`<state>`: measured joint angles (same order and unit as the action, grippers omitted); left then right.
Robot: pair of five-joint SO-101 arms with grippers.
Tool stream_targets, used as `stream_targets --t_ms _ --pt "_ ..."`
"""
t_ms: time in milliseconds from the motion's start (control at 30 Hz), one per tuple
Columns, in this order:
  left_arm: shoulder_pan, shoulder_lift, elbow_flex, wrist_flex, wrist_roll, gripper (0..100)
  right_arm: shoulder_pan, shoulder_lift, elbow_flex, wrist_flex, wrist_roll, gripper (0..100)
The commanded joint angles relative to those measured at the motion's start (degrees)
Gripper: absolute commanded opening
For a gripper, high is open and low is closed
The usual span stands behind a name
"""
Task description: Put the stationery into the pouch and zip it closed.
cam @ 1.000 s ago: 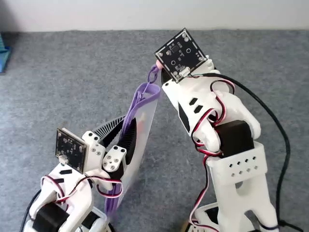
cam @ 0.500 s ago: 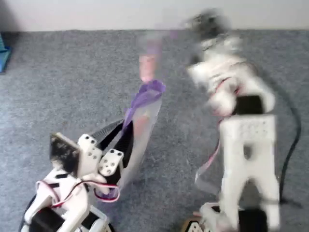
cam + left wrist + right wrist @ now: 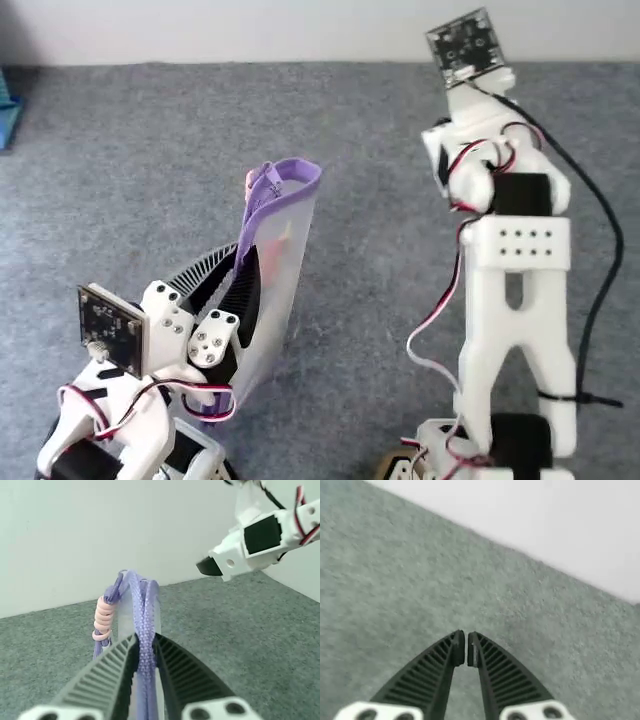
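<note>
My left gripper pinches the pouch along its top, the pouch standing beyond my fingertips; my right gripper (closed, empty) hangs well apart. Unsupported, the pouch could flop or slip free.

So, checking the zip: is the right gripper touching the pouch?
Apart. The right wrist view shows the right gripper shut over carpet; the left wrist view shows a gap to the pouch.
</note>
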<state>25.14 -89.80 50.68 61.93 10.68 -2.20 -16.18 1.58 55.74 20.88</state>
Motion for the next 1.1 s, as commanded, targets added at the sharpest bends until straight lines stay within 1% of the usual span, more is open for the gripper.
stream_targets --t_ms 0,100,300,400,533,767,867,967,1067 --pt "-0.26 -0.44 -2.42 -0.09 -0.62 1 -2.24 -5.85 -2.81 3.12 -5.71 0.7" --pt "0.0 -0.79 0.31 -0.09 -0.62 1 -5.85 -9.1 -4.13 9.01 -13.01 0.8" --pt "5.54 -0.79 3.82 -0.35 -0.44 1 -15.78 -10.59 -13.27 21.41 -32.09 0.9" --pt "6.07 -0.88 5.32 -0.35 -0.53 1 -20.88 -10.51 -16.18 25.71 -38.42 0.9" --pt "6.15 -0.88 5.67 -0.44 -0.62 1 -25.01 -10.51 -16.79 28.97 -40.79 1.0" --pt "6.24 -0.88 5.67 -0.18 -0.62 1 -26.07 -10.24 -16.62 29.76 -45.54 1.0" --pt "6.24 -0.88 5.67 -0.18 -0.62 1 -27.65 -8.04 -16.7 33.89 -45.8 1.0" --pt "6.24 -0.88 5.67 -0.18 -0.62 1 -27.47 -4.35 -16.7 37.05 -45.89 0.9" --pt "6.24 -0.88 5.67 -0.18 -0.62 1 -25.63 -0.92 -17.05 36.26 -45.89 0.9"
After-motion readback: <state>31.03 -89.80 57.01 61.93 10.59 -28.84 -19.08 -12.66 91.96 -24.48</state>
